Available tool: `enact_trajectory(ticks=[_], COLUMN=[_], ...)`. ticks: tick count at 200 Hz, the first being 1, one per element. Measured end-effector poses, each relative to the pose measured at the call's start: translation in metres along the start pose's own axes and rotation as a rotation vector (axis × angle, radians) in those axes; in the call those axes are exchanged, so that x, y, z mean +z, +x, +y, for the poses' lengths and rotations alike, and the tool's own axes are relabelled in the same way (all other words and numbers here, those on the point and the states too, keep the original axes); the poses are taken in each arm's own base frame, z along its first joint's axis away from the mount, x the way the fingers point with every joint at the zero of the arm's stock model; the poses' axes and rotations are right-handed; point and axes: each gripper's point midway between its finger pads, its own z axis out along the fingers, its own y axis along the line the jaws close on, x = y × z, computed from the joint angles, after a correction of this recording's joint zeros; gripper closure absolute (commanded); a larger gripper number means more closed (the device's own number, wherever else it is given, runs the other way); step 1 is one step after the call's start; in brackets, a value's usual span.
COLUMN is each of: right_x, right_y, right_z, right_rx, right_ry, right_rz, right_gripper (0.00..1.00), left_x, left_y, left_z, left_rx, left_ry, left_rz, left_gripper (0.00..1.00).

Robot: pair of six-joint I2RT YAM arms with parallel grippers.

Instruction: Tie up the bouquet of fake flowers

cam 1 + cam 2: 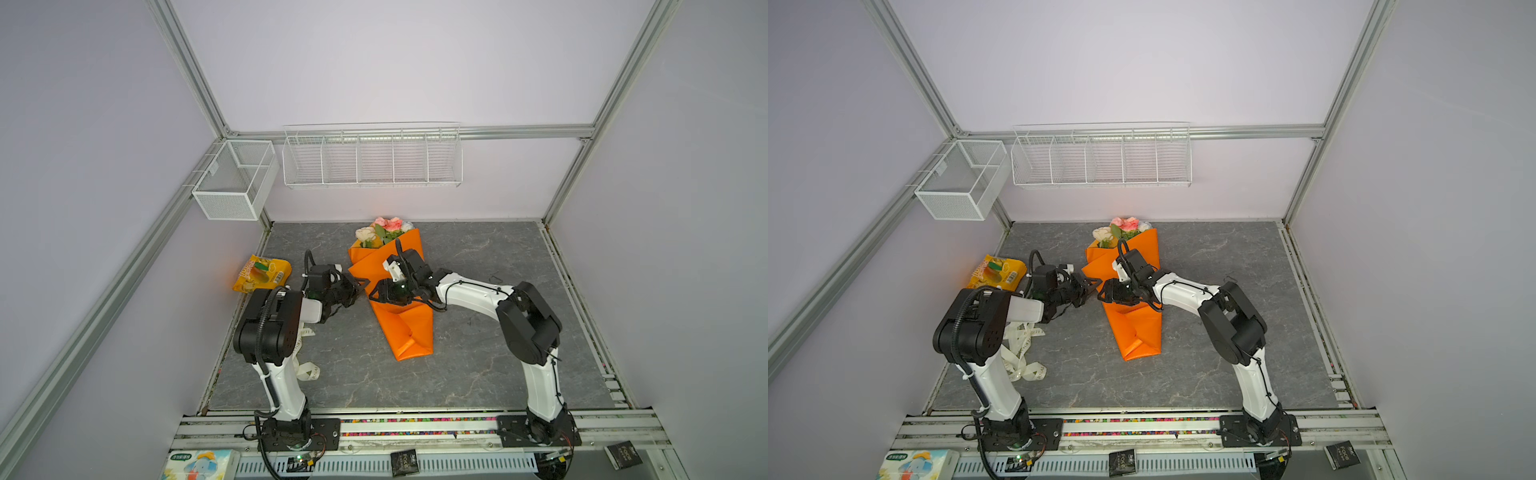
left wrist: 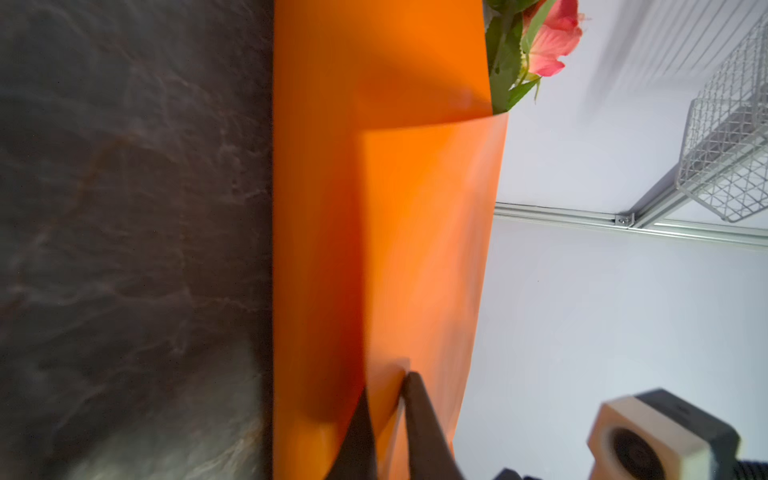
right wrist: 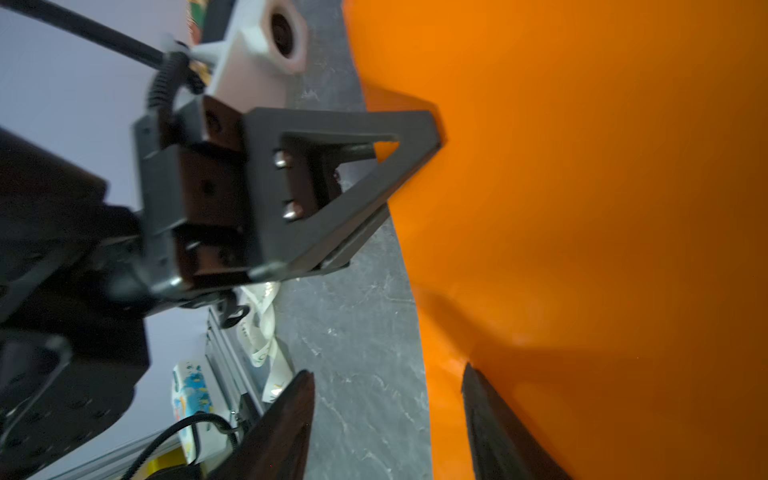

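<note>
Top views are both showing the bouquet (image 1: 384,230) lying on the gray table (image 1: 478,365), its flowers pointing toward the back wall and the narrow folded end of its orange paper (image 1: 405,332) pointing toward the arms' bases; the left gripper (image 1: 365,284) is pressing together on the paper's left edge, pinching the bouquet there; in the left wrist view its dark fingers (image 2: 419,415) are clamping a raised flap of the paper, with a pink rose (image 2: 552,41) sticking out beyond the wrap; the right gripper (image 1: 372,295) is hanging just beside the left one, over the middle of the wrap, its jaws standing spread and gripping nothing; in the right wrist view one finger is lying over the paper and the other over bare table; a yellow snack bag (image 1: 262,274) is lying well to the left, near the table's edge; a cream ribbon (image 1: 1025,361) is lying in loops beside the left arm; white wire baskets (image 1: 372,160) are hanging on the back wall.
</note>
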Motion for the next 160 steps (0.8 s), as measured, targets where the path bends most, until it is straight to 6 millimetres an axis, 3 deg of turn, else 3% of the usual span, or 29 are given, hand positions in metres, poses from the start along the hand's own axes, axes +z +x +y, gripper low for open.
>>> enact_trajectory(ticks=[42,57,73,90,113,160], right_x=[-0.082,-0.107,-0.119,-0.116,-0.1,-0.062], right_y=[0.001,0.006,0.019,0.038,0.069,0.095], right_z=[0.015,0.009,-0.008,-0.032,-0.057,-0.057], right_rx=[-0.016,-0.008,0.025,0.067,0.137,0.144], right_ry=[-0.059,-0.053,-0.037,-0.006,0.002,-0.05], right_rz=[-0.121,-0.161,-0.172,-0.144,-0.066,0.052], right_gripper=[0.4,0.51,0.64,0.73,0.74,0.77], left_x=[0.002,0.004,0.005,0.005,0.004,0.007], left_y=[-0.005,-0.007,-0.009,-0.012,-0.012,-0.014], left_z=[0.0,-0.001,0.001,0.006,0.01,0.009], left_rx=[0.053,0.069,0.079,0.077,0.074,0.092], left_ry=[-0.041,-0.042,-0.046,-0.059,-0.067,-0.074], left_rz=[0.02,0.025,0.03,0.036,0.047,0.073], left_gripper=[1.0,1.0,1.0,1.0,1.0,1.0])
